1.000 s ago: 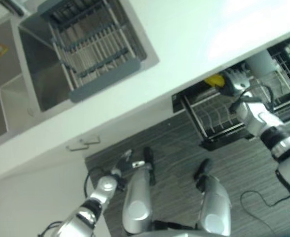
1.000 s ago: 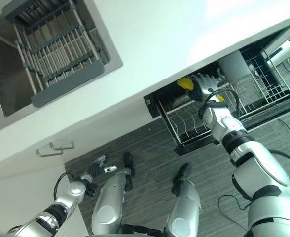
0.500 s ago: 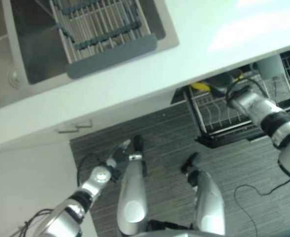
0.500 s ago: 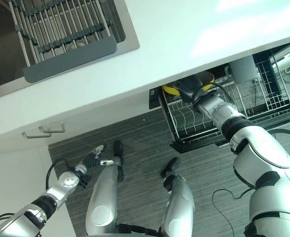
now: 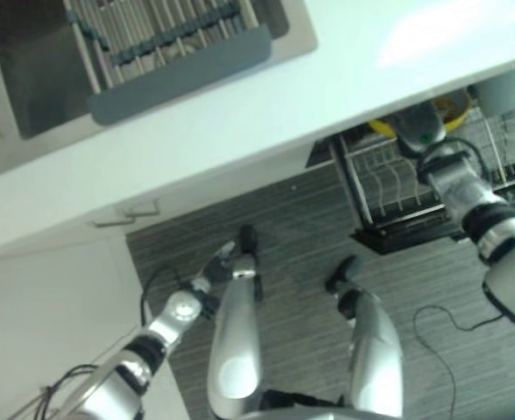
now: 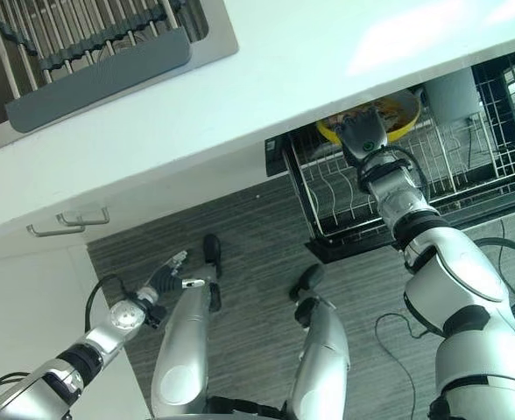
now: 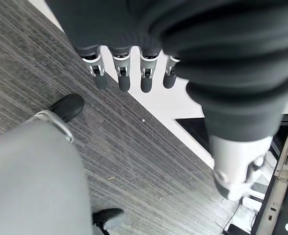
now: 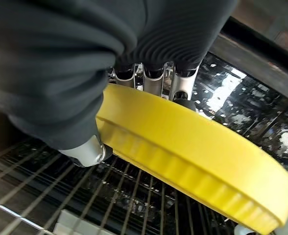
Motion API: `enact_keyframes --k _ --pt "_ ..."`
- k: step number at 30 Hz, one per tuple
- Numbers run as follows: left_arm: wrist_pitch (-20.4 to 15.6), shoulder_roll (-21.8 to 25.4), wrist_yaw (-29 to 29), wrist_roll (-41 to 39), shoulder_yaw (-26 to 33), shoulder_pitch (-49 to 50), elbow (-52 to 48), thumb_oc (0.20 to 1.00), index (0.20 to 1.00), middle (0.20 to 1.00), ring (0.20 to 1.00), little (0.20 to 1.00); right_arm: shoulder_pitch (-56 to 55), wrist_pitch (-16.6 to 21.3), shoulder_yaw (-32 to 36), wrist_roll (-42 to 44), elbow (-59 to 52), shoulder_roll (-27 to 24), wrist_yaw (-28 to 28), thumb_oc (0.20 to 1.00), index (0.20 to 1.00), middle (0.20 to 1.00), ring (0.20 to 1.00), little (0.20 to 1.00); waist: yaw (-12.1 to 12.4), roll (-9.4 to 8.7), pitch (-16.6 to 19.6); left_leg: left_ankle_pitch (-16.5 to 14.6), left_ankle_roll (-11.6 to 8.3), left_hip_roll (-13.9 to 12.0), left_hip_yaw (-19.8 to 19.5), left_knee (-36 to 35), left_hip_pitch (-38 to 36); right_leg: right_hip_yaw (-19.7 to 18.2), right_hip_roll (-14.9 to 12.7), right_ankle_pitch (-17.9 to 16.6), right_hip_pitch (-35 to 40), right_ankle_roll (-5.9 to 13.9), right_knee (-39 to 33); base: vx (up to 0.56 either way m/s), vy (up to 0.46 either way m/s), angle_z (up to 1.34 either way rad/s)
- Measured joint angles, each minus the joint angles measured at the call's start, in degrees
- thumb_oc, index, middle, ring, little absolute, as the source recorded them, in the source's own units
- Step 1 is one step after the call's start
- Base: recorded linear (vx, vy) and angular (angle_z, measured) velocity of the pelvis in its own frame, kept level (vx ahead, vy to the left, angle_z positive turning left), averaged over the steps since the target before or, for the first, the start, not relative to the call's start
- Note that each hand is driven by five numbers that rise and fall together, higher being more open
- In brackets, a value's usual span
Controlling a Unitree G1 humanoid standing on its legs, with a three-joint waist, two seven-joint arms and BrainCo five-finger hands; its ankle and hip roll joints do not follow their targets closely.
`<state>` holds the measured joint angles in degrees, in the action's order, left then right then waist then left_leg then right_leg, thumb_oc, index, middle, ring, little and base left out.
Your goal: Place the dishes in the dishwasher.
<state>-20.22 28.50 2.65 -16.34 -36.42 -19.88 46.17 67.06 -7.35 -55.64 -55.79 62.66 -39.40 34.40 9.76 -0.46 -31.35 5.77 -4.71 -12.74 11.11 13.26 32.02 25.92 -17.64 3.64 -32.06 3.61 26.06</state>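
Plate: round yellow ribbed-rim plate (image 8: 193, 152), over the pulled-out wire dishwasher rack (image 6: 345, 206).
Right hand (image 6: 363, 136): pinches the plate's rim at 7 o'clock.
Left hand (image 7: 134, 73): fingers relaxed, empty, over grey striped floor (image 7: 134, 161).

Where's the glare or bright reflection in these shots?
Right eye view: bright glare patch on the white countertop. Right wrist view: light glints on the dishwasher's dark interior, past the round yellow plate the right hand holds.
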Motion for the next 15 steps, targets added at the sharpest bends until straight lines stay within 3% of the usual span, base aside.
enact_keyframes --k 7,11,15 --pt "-1.73 -1.11 2.2 -0.57 -0.14 -0.01 -0.65 1.0 1.0 1.0 1.0 1.0 0.64 -3.55 1.78 1.05 1.26 -0.09 5.71 0.2 0.2 0.2 0.2 0.2 0.02 1.84 -0.11 0.33 -0.01 0.09 0.21 0.04 3.12 -0.21 -0.21 -0.01 -3.41 -0.13 0.23 -0.01 0.013 -0.01" --pt "-1.92 -1.14 2.91 -0.72 -0.17 -0.03 -2.39 1.0 1.0 1.0 1.0 1.0 1.0 -3.66 2.15 3.26 1.55 -0.13 7.44 0.2 0.2 0.2 0.2 0.2 0.04 2.7 -0.04 0.33 0.0 0.2 0.25 -0.01 3.67 -0.23 -0.33 0.0 -4.06 -0.13 0.24 0.0 0.0 0.0" --pt "-2.14 -1.15 3.97 -0.72 -1.46 -1.09 -5.34 1.0 1.0 1.0 1.0 1.0 3.37 -6.15 2.29 9.45 1.55 0.0 9.35 0.2 0.2 0.2 0.2 0.2 0.16 2.98 -0.12 1.16 0.29 0.73 0.23 0.0 7.28 -0.56 -1.12 -0.12 -8.21 -0.37 1.54 -0.01 0.005 0.03"
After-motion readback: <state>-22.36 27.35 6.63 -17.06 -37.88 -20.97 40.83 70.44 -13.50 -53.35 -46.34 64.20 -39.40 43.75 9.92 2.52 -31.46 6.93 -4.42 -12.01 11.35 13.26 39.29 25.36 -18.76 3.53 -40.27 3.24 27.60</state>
